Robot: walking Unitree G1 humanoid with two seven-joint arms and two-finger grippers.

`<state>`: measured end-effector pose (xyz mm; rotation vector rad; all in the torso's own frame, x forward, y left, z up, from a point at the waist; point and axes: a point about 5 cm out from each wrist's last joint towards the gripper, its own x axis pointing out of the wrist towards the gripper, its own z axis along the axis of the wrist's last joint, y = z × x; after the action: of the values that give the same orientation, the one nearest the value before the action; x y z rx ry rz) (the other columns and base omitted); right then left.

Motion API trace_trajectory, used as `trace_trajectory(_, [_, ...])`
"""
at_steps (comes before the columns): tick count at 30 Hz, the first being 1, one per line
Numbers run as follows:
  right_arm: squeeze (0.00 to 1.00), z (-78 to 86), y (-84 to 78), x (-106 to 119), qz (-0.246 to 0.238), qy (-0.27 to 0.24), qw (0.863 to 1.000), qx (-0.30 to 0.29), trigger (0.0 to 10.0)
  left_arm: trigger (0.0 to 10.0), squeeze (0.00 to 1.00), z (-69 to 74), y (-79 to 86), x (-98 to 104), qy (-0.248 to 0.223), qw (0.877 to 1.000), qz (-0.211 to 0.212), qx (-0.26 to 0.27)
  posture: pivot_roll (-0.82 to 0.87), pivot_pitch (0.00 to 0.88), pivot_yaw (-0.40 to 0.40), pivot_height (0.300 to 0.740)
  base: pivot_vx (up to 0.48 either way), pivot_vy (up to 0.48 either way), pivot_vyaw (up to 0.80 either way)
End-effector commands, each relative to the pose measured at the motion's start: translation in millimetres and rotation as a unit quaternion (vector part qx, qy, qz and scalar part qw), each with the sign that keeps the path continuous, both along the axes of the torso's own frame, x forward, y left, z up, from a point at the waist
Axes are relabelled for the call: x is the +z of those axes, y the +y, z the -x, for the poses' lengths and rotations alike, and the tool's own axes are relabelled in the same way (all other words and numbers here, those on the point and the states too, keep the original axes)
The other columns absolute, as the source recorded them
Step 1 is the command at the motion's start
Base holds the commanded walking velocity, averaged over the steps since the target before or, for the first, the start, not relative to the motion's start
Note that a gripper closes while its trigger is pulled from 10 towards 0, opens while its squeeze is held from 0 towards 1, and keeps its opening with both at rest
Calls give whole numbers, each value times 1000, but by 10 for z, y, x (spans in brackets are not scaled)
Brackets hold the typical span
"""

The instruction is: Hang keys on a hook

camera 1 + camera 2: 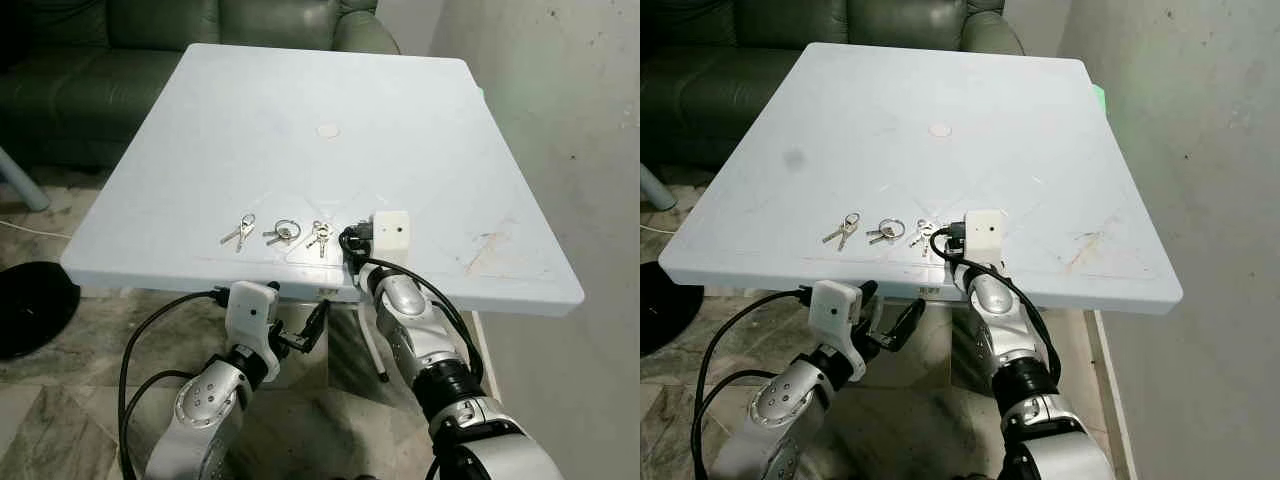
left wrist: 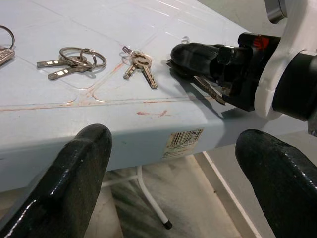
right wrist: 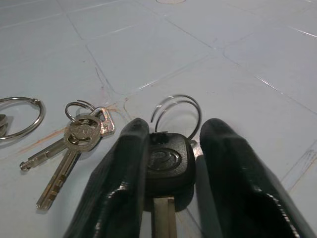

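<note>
The right gripper (image 3: 168,163) rested on the near edge of the white table (image 1: 420,130), its two black fingers (image 3: 121,178) open around the black head of a car key (image 3: 166,163). The key lay between the fingers, its long axis in line with them: the split ring (image 3: 176,106) pointed to the far side of the table, the blade back toward the wrist. Just left of the gripper lay a bunch of two keys (image 1: 319,236), then a ring bunch (image 1: 283,233), then a third bunch (image 1: 240,232), all flat in a row near the edge. The left gripper (image 1: 300,338) hung below the table edge, fingers (image 2: 74,173) spread apart and grasping nothing
</note>
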<state>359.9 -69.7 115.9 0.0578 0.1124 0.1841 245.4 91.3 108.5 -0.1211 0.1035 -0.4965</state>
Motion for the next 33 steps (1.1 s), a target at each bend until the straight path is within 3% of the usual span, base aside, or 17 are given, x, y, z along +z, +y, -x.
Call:
trace_trajectory(1, [0, -12, -10, 2, -4, 10, 1000, -7, 1961, 10000, 0, -2, -2, -8, 4, 1000, -1, 4, 68, 129, -68, 740, 0, 0, 0])
trace_trajectory(2, [0, -14, -12, 1, -6, 12, 1000, -8, 2118, 10000, 0, -2, -2, -7, 4, 1000, -1, 4, 68, 129, -67, 740, 0, 0, 0])
trace_trajectory(3, [0, -16, -13, 3, -7, 12, 1000, -9, 3608, 10000, 0, -2, -2, -7, 4, 1000, -1, 4, 68, 129, -67, 740, 0, 0, 0])
trace_trajectory(4, [0, -18, -4, 13, -8, 11, 1000, -2, 7882, 10000, 0, -5, -5, -7, 5, 1000, 0, 5, 68, 130, -68, 740, 0, 0, 0])
trace_trajectory(5, [0, -20, 5, 9, -8, 16, 1000, 2, 10000, 10000, 0, -6, -8, -7, 5, 1000, 0, 6, 68, 129, -69, 740, 0, 0, 0])
trace_trajectory(12, [0, -33, 16, 43, -41, 10, 999, 8, 10000, 10000, 0, -11, -29, -1, 5, 1000, 5, 6, 68, 129, -72, 740, 0, 0, 0])
trace_trajectory(13, [55, -41, 11, 54, -51, 12, 999, 4, 10000, 10000, 0, -12, -31, 0, 5, 1000, 6, 6, 69, 129, -73, 740, 0, 0, 0])
trace_trajectory(16, [55, -46, 8, 56, -55, 13, 998, 3, 10000, 10000, 0, -13, -32, 1, 4, 1000, 6, 6, 69, 130, -74, 740, 0, 0, 0])
trace_trajectory(17, [1000, -60, -5, 74, -65, 14, 998, -1, 10000, 10000, 0, -14, -31, 0, 4, 1000, 6, 7, 70, 131, -75, 740, 0, 0, 0])
trace_trajectory(18, [839, -68, -10, 78, -52, 15, 998, -7, 10000, 10000, 0, -13, -28, -1, 5, 1000, 6, 7, 70, 131, -75, 740, 0, 0, 0])
trace_trajectory(20, [839, -73, -3, 81, -54, 18, 998, -4, 10000, 10000, 0, -11, -24, -3, 5, 1000, 6, 9, 70, 132, -75, 740, 0, 0, 0])
trace_trajectory(21, [0, -75, -2, 89, -56, 16, 998, -3, 10000, 10000, 0, -11, -25, -1, 5, 1000, 7, 10, 72, 132, -77, 740, 0, 0, 0])
trace_trajectory(26, [0, -80, 5, 109, -52, 9, 999, -11, 10000, 10000, 0, -12, -29, -1, 5, 1000, 7, 11, 73, 131, -78, 740, 0, 0, 0])
trace_trajectory(30, [0, -93, 19, 93, -13, 24, 999, -33, 10000, 10000, 0, -15, -29, 3, 5, 1000, 9, 12, 74, 132, -80, 740, 0, 0, 0])
trace_trajectory(31, [0, -95, 18, 93, -8, 24, 999, -36, 4902, 10000, 0, -17, -29, 4, 5, 1000, 9, 12, 74, 132, -80, 740, 0, 0, 0])
trace_trajectory(32, [0, -94, 20, 90, -6, 24, 999, -35, 4902, 10000, 0, -17, -30, 3, 5, 1000, 9, 12, 74, 132, -80, 740, 0, 0, 0])
trace_trajectory(33, [0, -94, 19, 89, 1, 23, 999, -38, 3608, 10000, 0, -18, -29, 3, 5, 1000, 8, 13, 74, 131, -80, 740, 0, 0, 0])
